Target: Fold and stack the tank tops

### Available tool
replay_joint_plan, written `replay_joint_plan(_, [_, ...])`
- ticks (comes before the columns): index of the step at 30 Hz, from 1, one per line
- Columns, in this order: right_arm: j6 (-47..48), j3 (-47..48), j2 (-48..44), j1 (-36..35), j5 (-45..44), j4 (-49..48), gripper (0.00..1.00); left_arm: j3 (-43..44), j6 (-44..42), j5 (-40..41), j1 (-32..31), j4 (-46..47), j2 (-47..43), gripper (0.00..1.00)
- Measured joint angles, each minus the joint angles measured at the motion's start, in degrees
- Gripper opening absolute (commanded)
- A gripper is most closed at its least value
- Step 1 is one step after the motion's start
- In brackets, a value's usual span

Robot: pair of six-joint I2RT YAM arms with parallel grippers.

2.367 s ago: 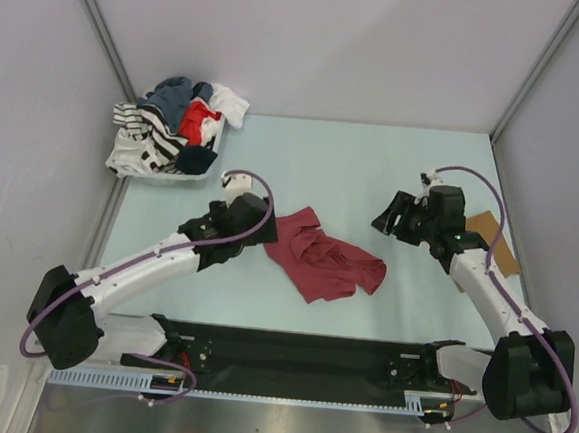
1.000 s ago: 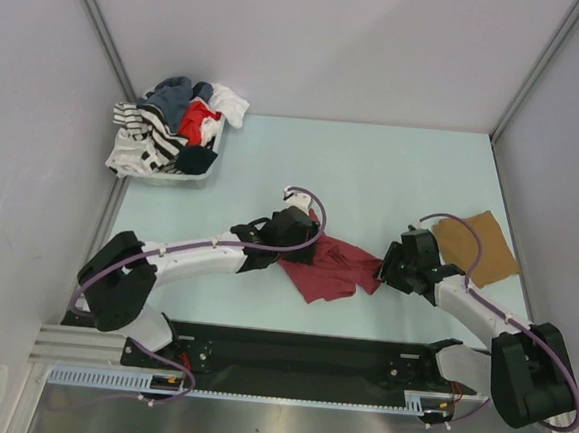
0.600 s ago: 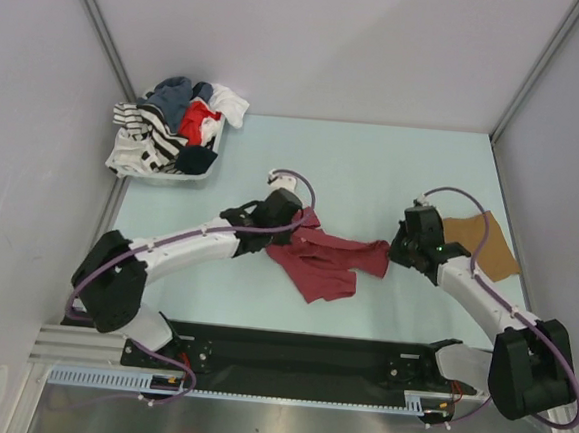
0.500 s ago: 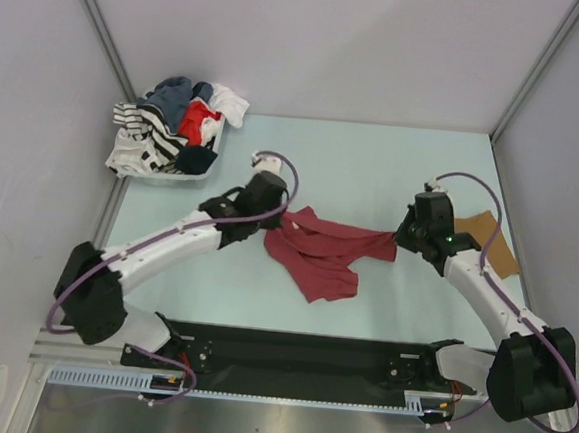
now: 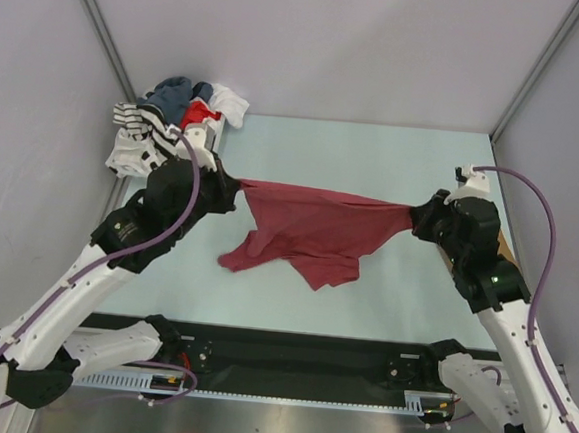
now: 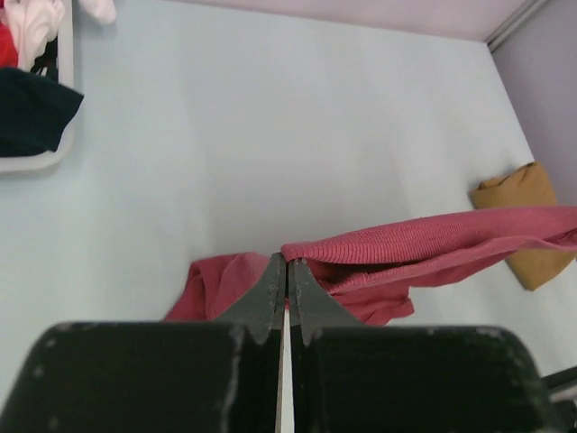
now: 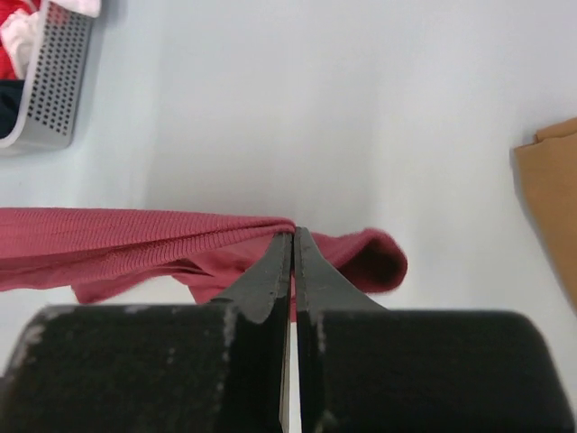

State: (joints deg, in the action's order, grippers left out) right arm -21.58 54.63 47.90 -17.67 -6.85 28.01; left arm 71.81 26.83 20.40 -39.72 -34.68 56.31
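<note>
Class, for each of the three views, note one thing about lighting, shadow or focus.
Top external: even, diffuse light, with no hard shadows on the table under the stretched maroon tank top. Left wrist: the top's knit ribbing is crisp, while the black jaws near the lens are soft. Right wrist: the basket holes are sharp, the jaws blurred.

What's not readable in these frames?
Tan top: top view, almost all behind the right arm; right wrist view, cut by the edge.
Basket: top view, partly behind the left arm.
Maroon top: strap or hem in the left gripper and right gripper unclear, cloth bunched there, both wrist views.
</note>
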Motion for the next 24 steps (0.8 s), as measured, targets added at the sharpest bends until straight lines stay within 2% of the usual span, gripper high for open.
replay_joint_plan(5, [1.5, 0.3, -4.6, -0.7, 4.1, 2.9, 0.0, 0.4, 0.0, -0.1, 0.0, -5.9, -2.7, 0.0])
replay_joint_plan(8, [2.0, 3.4, -4.6, -1.4, 8.7, 4.3, 0.0, 4.4, -0.3, 0.4, 0.0, -10.5, -3.8, 0.0])
replay_joint_plan(11, [2.2, 6.9, -4.1, -3.5, 14.6, 4.0, 0.0, 12.7, -1.6, 0.5, 0.0, -14.2, -4.5, 0.0])
replay_joint_plan(14, [2.6, 11.0, -2.4, -8.7, 18.4, 3.7, 0.0, 22.3, -3.4, 0.9, 0.0, -16.3, -4.6, 0.0])
replay_joint_plan(21, [3.3, 16.1, 3.9, -19.9, 19.6, 2.3, 0.0, 44.1, -5.9, 5.4, 0.0, -20.2, -0.4, 0.0])
replay_joint_plan(24, [3.2, 16.1, 6.6, -22.3, 19.1, 2.2, 0.0, 49.0, -6.4, 6.4, 0.0, -20.6, 2.4, 0.0])
